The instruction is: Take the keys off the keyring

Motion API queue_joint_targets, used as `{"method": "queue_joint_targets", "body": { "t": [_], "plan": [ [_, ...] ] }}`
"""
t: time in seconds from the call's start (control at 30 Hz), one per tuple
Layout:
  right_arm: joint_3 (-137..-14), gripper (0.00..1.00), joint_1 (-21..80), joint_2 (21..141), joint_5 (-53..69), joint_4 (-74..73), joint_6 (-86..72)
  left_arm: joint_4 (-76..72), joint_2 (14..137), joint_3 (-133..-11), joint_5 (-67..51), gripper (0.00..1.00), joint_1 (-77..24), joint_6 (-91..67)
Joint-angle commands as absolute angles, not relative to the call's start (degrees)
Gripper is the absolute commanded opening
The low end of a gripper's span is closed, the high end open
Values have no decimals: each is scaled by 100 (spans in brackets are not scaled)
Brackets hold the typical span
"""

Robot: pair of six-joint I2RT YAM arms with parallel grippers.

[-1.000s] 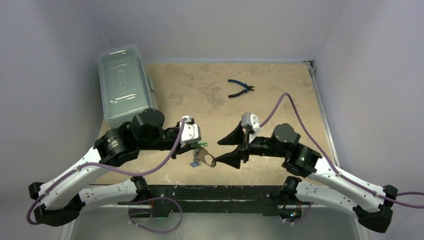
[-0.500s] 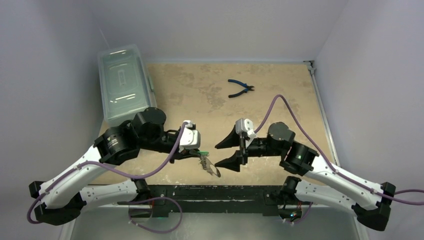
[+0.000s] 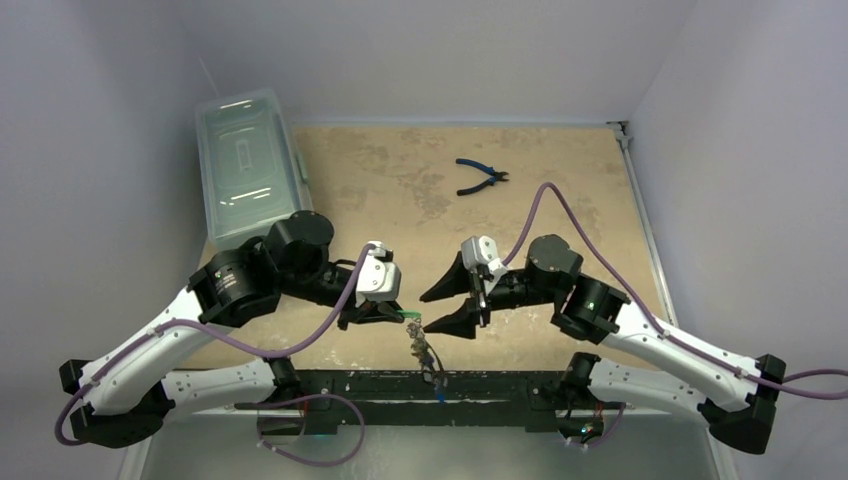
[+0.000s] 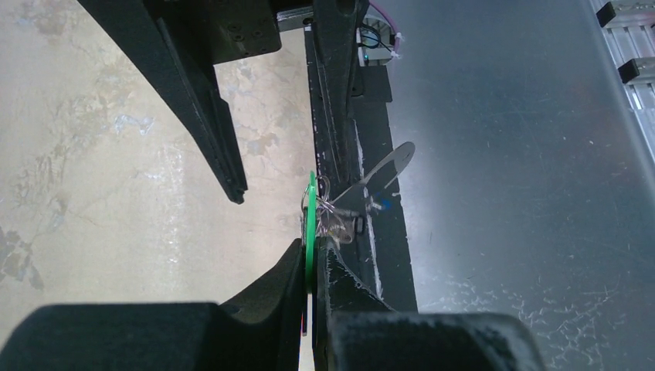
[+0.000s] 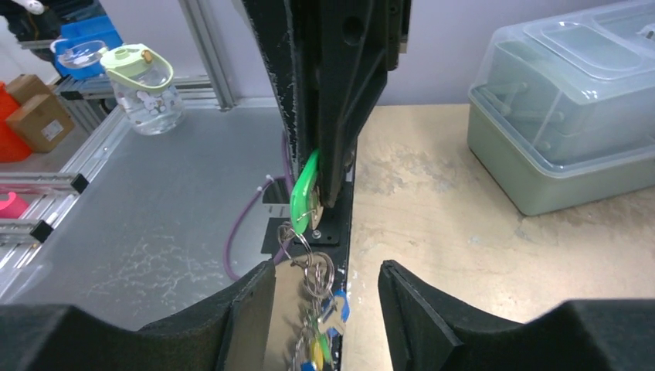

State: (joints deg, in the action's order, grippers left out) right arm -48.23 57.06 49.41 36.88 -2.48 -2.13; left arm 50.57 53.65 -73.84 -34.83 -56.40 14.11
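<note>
Tan tabletop (image 3: 560, 220), near edge. Left gripper (image 3: 394, 318) clamped on green key (image 3: 406, 317). Keyring (image 3: 423, 349) has swung farther toward the front and now dangles past table front. Right gripper (image 3: 429, 312) jaws wide apart, empty, moved closer. Judgement: ring presented for right grab.

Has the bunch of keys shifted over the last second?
Yes. The keys have dropped toward the near edge, farther from the pliers, and now dangle below the left gripper over the black rail.
</note>
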Motion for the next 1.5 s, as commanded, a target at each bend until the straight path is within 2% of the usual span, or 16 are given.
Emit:
{"method": "queue_joint_targets", "body": {
  "t": [0.0, 0.3, 0.6, 0.83, 1.3, 1.47],
  "plan": [
    [-5093, 55, 5818, 4961, 4068, -19, -133, 4786, 5344, -7599, -3735, 0, -5681, 1441],
    [-5142, 44, 6077, 5239, 4050, 200, -74, 4811, 5354, -7622, -3701, 0, -5680, 1469],
    [-5162, 24, 6152, 5167, 3863, 158, -85, 4821, 5292, -7603, -3615, 0, -5682, 1477],
    [-5117, 1, 6152, 5049, 3562, 50, -257, 4741, 5168, -7669, -3272, 0, -5681, 1435],
    [-4943, 0, 6152, 4603, 1932, 60, -965, 4604, 4818, -7515, -1620, 0, -5679, 1252],
    [-4864, 0, 6152, 4441, 1441, 215, -1262, 4459, 4741, -7259, -1449, 0, -5679, 1189]
  ]
}}
